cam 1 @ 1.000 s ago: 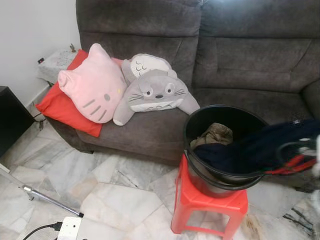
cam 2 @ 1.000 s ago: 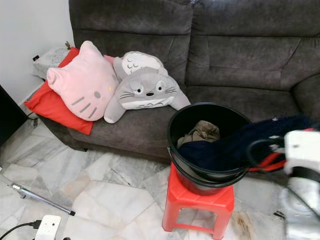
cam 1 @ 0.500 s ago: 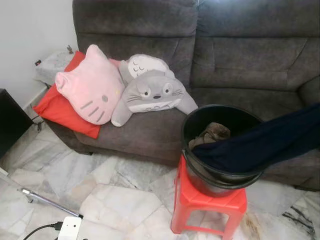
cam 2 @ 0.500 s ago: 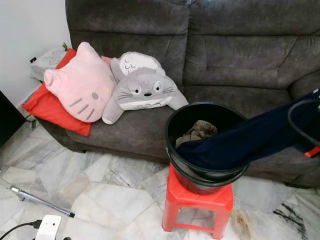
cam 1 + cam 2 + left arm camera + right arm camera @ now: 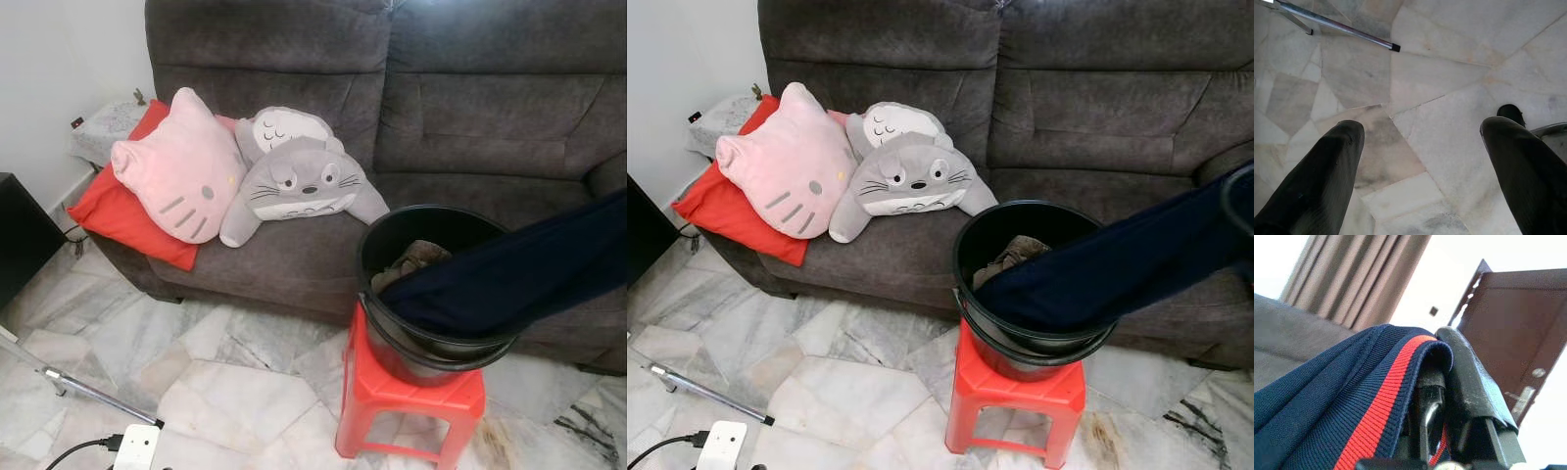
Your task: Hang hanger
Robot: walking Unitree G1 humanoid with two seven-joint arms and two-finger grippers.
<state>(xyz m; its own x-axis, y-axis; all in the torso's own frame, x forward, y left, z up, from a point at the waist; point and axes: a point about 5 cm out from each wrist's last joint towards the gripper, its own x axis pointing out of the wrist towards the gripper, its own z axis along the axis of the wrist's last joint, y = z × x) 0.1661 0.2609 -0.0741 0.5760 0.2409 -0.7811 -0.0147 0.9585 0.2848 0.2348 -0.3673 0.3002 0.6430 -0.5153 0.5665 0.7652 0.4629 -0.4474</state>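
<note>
A navy garment (image 5: 509, 279) with a red stripe stretches taut from a black bucket (image 5: 370, 250) up and off to the right. The bucket stands on a red plastic stool (image 5: 411, 397) and also holds a brownish cloth (image 5: 416, 257). In the right wrist view my right gripper (image 5: 1442, 362) is shut on the garment's red-striped edge (image 5: 1376, 406), held up high. A thin dark loop (image 5: 1232, 201) shows beside the garment at the right edge. My left gripper (image 5: 1420, 142) hangs open over the marble floor, with nothing between its fingers (image 5: 1327, 176).
A dark grey sofa (image 5: 490, 108) stands behind the bucket with a pink cat cushion (image 5: 181, 176), a grey plush (image 5: 304, 181) and a red cushion (image 5: 118, 215). On the floor lie a metal pole (image 5: 88, 387) and a white power strip (image 5: 137, 446). A brown door (image 5: 1518, 333) shows in the right wrist view.
The garment has been pulled up and to the right until taut. The right arm and the red stripe, seen a second ago at the right edge, have passed out of the eye views.
</note>
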